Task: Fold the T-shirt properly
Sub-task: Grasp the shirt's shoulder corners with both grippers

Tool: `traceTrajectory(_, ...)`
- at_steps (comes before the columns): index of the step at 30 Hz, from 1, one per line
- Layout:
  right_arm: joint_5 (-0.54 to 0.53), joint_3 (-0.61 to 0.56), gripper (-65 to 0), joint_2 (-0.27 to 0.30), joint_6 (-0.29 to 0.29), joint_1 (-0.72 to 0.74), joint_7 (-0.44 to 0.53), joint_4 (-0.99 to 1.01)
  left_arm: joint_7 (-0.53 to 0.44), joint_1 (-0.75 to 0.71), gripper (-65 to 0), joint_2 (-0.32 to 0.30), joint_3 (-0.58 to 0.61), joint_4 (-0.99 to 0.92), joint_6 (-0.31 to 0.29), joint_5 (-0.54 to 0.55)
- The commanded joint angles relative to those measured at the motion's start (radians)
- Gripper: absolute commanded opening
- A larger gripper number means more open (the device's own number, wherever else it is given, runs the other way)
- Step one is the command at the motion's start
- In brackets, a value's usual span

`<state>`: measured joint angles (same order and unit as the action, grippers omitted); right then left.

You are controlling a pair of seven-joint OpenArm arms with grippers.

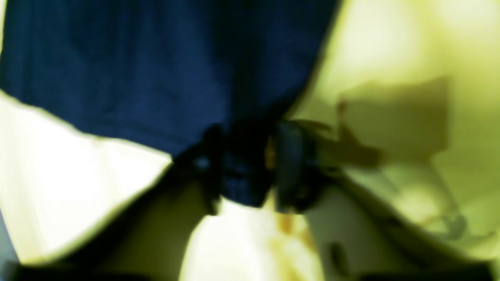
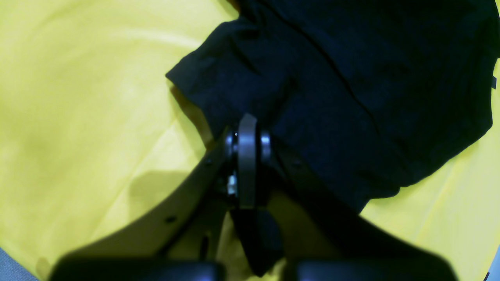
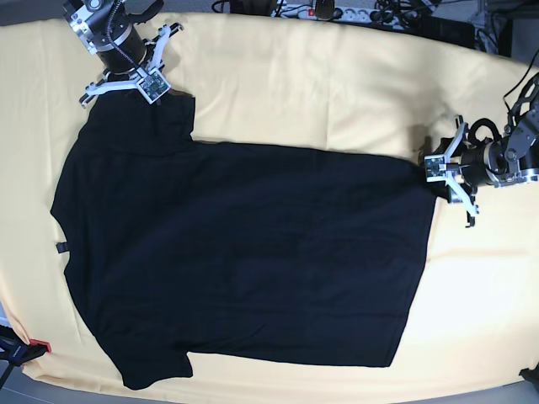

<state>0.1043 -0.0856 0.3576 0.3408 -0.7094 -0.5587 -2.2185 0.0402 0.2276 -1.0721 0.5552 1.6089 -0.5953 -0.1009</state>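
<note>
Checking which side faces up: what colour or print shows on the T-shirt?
Plain black, no print visible on the T-shirt; clearest in the base view.

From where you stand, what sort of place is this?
Probably a robotics lab: two arms' fingers, left and right, reach for a black T-shirt on a yellow-covered table, with power strips behind.

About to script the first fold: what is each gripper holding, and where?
Neither holds the T-shirt: the left gripper at a hem corner, the right gripper at a sleeve edge.
</note>
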Motion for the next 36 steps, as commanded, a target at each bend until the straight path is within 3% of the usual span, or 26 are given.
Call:
traceTrajectory(1, 0.0, 0.003, -53.6, 0.008, -0.008, -0.003, 0.011, -0.018, -0.006, 0.019, -58.0, -0.024, -0.011, 0.02, 0.011, 0.009)
traceTrajectory(2, 0.0, 0.003, -48.1, 0.008, -0.008, -0.003, 0.008, -0.018, -0.001, 0.019, -63.9, -0.025, -0.011, 0.031, 0.011, 0.009)
traceTrajectory(5, 0.0, 0.003, -36.0, 0.008, -0.008, -0.003, -0.025, -0.018, 0.024, 0.019, -65.0, -0.025, -0.011, 0.068, 0.012, 0.009)
traceTrajectory(12, 0.023, 0.003, -35.9, 0.028, -0.007, -0.021, -0.084, -0.018, 0.043, 0.019, -65.0, -0.025, -0.011, 0.113, 0.012, 0.009)
traceTrajectory(17, 0.024, 0.003, -35.9, 0.062, 0.001, -0.045, -0.082, -0.017, 0.047, 0.019, -65.0, -0.026, -0.011, 0.112, 0.012, 0.009)
traceTrajectory(23, 0.027, 0.003, -35.9, 0.061, -0.001, -0.04, -0.04, 0.082, 0.047, 0.019, -65.0, -0.026, -0.011, 0.112, 0.012, 0.009)
traceTrajectory(26, 0.035, 0.003, -35.9, 0.061, -0.043, -0.019, -0.04, 0.139, 0.047, 0.019, -65.0, -0.026, -0.011, 0.112, 0.012, 0.009)
traceTrajectory(28, 0.063, 0.003, -39.3, 0.061, -0.074, -0.008, -0.043, 0.148, 0.047, 0.019, -65.0, -0.026, -0.011, 0.112, 0.012, 0.009)
traceTrajectory(31, 0.131, 0.003, -61.1, 0.061, -0.121, -0.008, -0.068, 0.126, 0.047, 0.019, -65.0, -0.026, -0.011, 0.113, 0.012, 0.009)
traceTrajectory(32, 0.141, 0.003, -65.0, 0.061, -0.134, -0.008, -0.094, 0.109, 0.047, 0.019, -65.0, -0.026, -0.011, 0.113, 0.012, 0.009)
traceTrajectory(36, 0.167, 0.003, -65.0, 0.065, -0.181, -0.014, -0.173, -0.005, 0.047, 0.019, -65.0, -0.028, -0.011, 0.113, 0.011, 0.009)
